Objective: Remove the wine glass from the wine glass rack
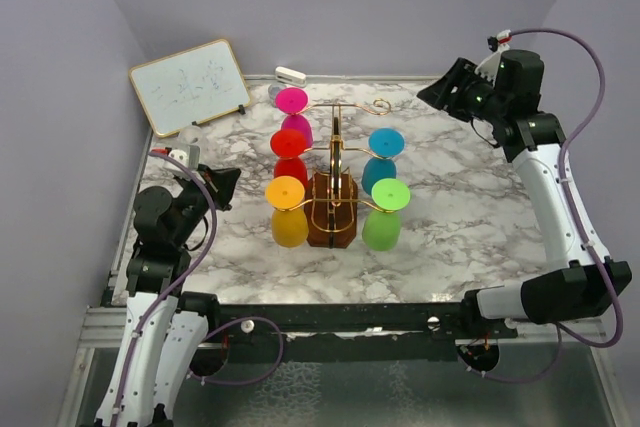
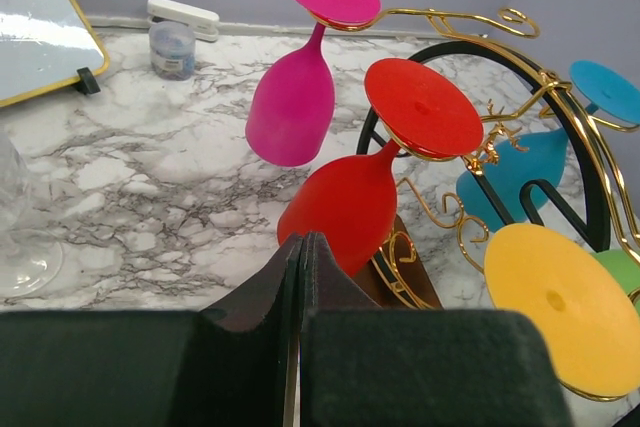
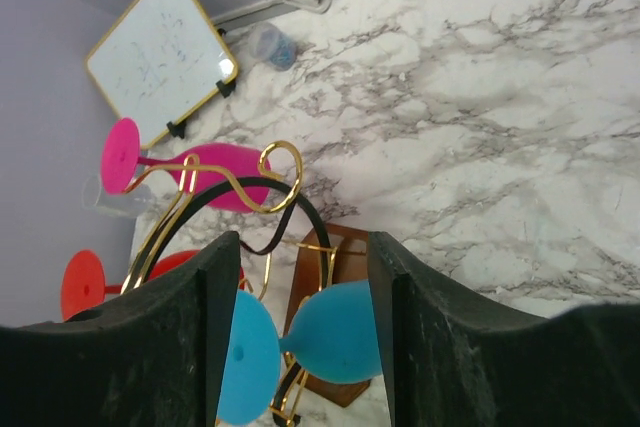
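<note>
1. Left pincer (image 2: pixel 301 247), closest to the lens, has its fingers pressed flat together with nothing between them. It is aimed at the rack from the left side of the marble worktop (image 1: pixel 470 217), with the red wine glass (image 2: pixel 345 202) just ahead of its tips.
2. The wine glass rack (image 1: pixel 332 209) stands mid-worktop between the two arms. It is thin gold wire with curled hook arms off a central post, a black arch running through it, on a dark brown wooden base.
3. Five opaque glasses hang upside down from the hooks, flat feet up and bowls down. The pink wine glass (image 1: pixel 292 100), the red and the yellow wine glass (image 1: pixel 286 193) are on the left. The teal wine glass (image 1: pixel 385 142) and the green wine glass (image 1: pixel 390 195) are on the right.
4. Right pincer (image 3: pixel 300 245) hangs near the far right corner, well apart from the rack. Its fingers are partly open and grip nothing, and the teal glass shows through the gap.
5. A whiteboard (image 1: pixel 190 85) leans at the far left, and a clear glass (image 2: pixel 20 217) stands on the marble near the left arm.
</note>
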{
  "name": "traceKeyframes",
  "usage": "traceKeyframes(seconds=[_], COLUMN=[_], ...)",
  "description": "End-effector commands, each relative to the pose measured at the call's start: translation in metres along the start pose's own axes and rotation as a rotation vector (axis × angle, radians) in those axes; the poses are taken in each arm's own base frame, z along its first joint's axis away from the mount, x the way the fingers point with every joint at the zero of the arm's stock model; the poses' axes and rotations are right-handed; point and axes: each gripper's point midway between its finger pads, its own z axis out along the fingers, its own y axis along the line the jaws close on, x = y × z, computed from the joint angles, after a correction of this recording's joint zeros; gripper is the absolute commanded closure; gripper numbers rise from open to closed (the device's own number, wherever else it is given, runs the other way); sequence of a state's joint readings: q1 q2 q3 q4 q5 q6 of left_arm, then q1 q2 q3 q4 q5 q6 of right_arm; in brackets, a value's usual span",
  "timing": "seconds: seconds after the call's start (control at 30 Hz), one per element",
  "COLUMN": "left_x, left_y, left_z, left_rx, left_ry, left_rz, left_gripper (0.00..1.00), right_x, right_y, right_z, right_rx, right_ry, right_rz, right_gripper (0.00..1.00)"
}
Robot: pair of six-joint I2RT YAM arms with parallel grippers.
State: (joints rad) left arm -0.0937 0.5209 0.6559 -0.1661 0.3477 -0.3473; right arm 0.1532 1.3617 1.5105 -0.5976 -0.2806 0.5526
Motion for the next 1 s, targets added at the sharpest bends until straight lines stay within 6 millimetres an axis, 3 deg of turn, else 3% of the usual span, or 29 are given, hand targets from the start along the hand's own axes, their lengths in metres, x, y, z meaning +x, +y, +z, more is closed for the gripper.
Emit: traceKeyframes(seconds=[0.0, 0.17, 0.3, 0.57, 0.97], left_x=[-0.006, -0.004, -0.003, 0.0, 0.002], left_y=[0.011, 0.012, 0.012, 0.012, 0.013], left_z=[-0.004, -0.004, -0.003, -0.002, -0.002], left_rx=[-0.08, -0.086, -0.094, -0.092, -0.099], left_ry=[-0.024, -0.017, -0.014, -0.006, -0.002], left_rz=[0.018, 0.009, 0.004, -0.002, -0.007], left_gripper=[1.0, 1.0, 1.0, 1.0, 1.0], right_x=[0.028, 0.065, 0.08, 0.087, 0.097], right_y=[0.022, 0.029, 0.025, 0.032, 0.024], right_z=[-0.012, -0.028, -0.036, -0.04, -0.025], right_rx=[-0.211, -0.334, -0.336, -0.399, -0.404], right_ry=[0.12, 0.185, 0.202, 0.224, 0.262], right_rz=[0.082, 0.104, 0.096, 0.076, 0.089], right_gripper=[0.46, 0.47, 0.47, 0.5, 0.55])
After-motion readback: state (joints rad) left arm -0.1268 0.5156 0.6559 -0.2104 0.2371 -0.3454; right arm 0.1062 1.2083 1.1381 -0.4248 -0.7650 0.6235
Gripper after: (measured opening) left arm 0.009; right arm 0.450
